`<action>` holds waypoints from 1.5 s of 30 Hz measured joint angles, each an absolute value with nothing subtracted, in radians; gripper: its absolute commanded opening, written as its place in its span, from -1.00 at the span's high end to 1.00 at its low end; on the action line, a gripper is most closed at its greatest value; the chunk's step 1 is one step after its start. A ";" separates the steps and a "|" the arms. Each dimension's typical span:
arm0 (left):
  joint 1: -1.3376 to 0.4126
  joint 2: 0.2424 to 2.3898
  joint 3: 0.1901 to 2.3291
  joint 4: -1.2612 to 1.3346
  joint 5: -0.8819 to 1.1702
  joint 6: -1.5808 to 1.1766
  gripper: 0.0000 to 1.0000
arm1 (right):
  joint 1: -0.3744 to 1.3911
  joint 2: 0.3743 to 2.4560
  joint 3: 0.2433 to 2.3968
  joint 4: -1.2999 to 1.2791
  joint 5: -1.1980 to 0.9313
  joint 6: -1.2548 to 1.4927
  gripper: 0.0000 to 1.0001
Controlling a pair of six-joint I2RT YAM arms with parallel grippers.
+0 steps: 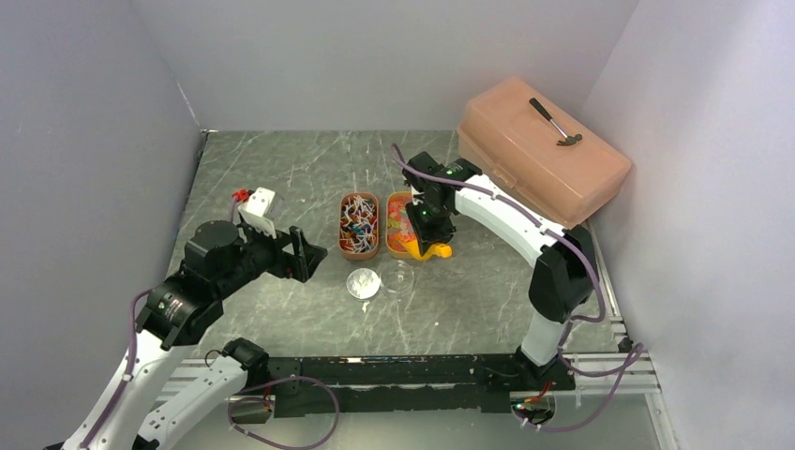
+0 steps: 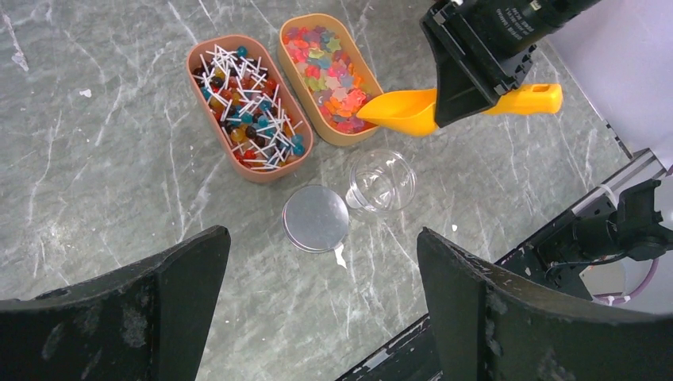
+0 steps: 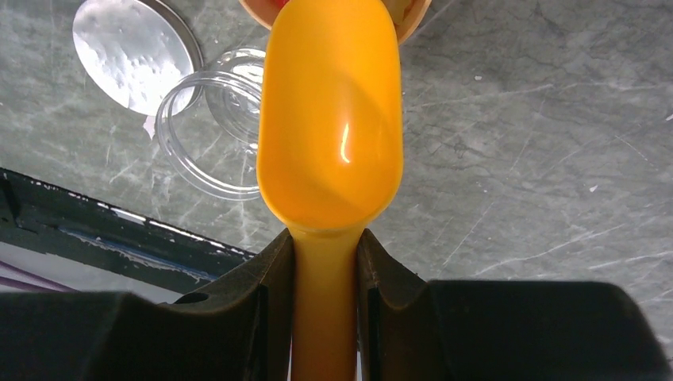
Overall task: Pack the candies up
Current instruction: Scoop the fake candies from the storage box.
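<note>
orange scoop (image 2: pixel 401 111), handle pinched in the right gripper (image 3: pixel 324 262), rests its mouth at the tray (image 2: pixel 319 17) rim, just beside the candies (image 2: pixel 329 71).

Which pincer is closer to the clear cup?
Right. The right pincer holds the scoop just beyond the cup; the left pincer hangs open farther off to its left.

- Gummy candies (image 2: pixel 329 75): orange, pink, yellow and green bits, loose and heaped, filling the right-hand oval tray (image 2: pixel 346 141).
- Stick candies (image 2: pixel 248 107): red, blue and amber heads on white sticks, jumbled in the adjoining left-hand oval tray (image 2: pixel 268 176).
</note>
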State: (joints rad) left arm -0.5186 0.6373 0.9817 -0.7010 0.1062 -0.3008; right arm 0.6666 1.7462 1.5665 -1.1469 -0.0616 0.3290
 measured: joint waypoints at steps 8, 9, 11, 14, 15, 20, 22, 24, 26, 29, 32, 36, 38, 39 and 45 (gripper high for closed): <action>-0.519 0.632 0.982 -0.704 0.104 -0.301 -0.87 | 0.659 1.825 1.623 -1.171 -0.062 0.352 1.00; -0.519 0.632 0.982 -0.705 0.104 -0.301 -0.87 | 0.659 1.834 1.628 -1.173 -0.062 0.353 1.00; -0.519 0.632 0.982 -0.705 0.104 -0.301 -0.87 | 0.656 1.853 1.640 -1.177 -0.065 0.353 1.00; -0.519 0.632 0.982 -0.705 0.105 -0.301 -0.87 | 0.649 1.876 1.654 -1.177 -0.072 0.353 1.00; -0.519 0.632 0.982 -0.705 0.105 -0.301 -0.87 | 0.645 1.882 1.657 -1.177 -0.073 0.353 1.00; -0.519 0.632 0.982 -0.705 0.108 -0.301 -0.87 | 0.628 1.911 1.676 -1.177 -0.094 0.353 1.00; -0.519 0.632 0.982 -0.705 0.108 -0.301 -0.87 | 0.626 1.926 1.689 -1.178 -0.102 0.352 1.00; -0.519 0.632 0.982 -0.706 0.107 -0.301 -0.87 | 0.625 1.945 1.703 -1.177 -0.106 0.352 1.00; -0.519 0.633 0.982 -0.708 0.107 -0.300 -0.87 | 0.623 1.972 1.723 -1.174 -0.108 0.352 1.00; -0.519 0.633 0.982 -0.709 0.107 -0.300 -0.87 | 0.620 2.004 1.744 -1.173 -0.112 0.352 1.00; -0.519 0.636 0.982 -0.709 0.107 -0.300 -0.87 | 0.620 2.028 1.756 -1.172 -0.113 0.352 1.00; -0.519 0.640 0.982 -0.715 0.106 -0.300 -0.87 | 0.620 2.048 1.757 -1.168 -0.113 0.352 1.00; -0.519 0.641 0.982 -0.719 0.107 -0.301 -0.87 | 0.620 2.054 1.757 -1.166 -0.113 0.353 1.00; -0.519 0.641 0.982 -0.721 0.106 -0.300 -0.87 | 0.620 2.056 1.757 -1.162 -0.113 0.355 1.00; -0.519 0.645 0.982 -0.723 0.106 -0.300 -0.87 | 0.620 2.063 1.757 -1.123 -0.113 0.369 1.00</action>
